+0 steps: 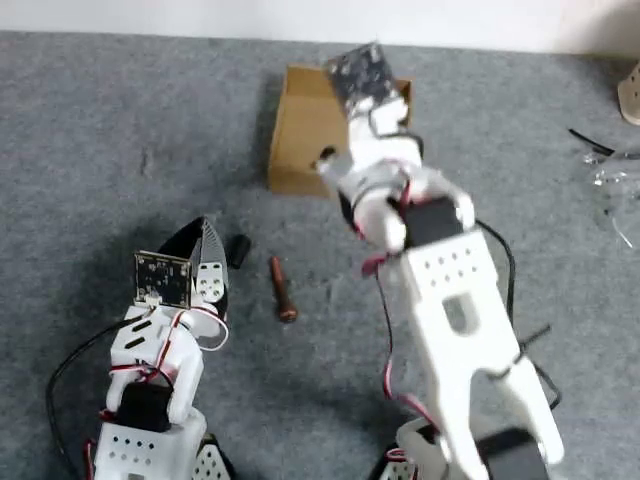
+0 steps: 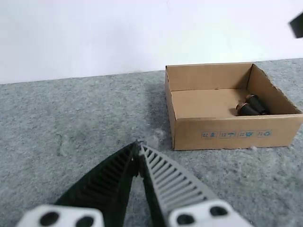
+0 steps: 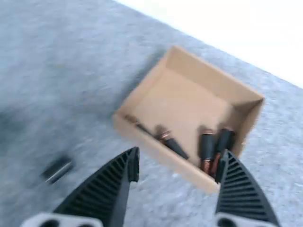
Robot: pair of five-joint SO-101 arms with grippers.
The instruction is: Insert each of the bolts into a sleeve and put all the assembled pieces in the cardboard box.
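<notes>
The cardboard box stands at the back of the grey carpet. Inside it lie four assembled pieces; two of them also lie in the box in the left wrist view. A loose black sleeve and a copper bolt lie side by side on the carpet in front of the box. My left gripper is shut and empty just left of the sleeve. My right gripper hangs open and empty above the box's near wall. The sleeve lies off to its side.
My right arm stretches from the front edge up over the box. Cables and clear plastic bits lie at the far right. Bare carpet spreads to the left of the box.
</notes>
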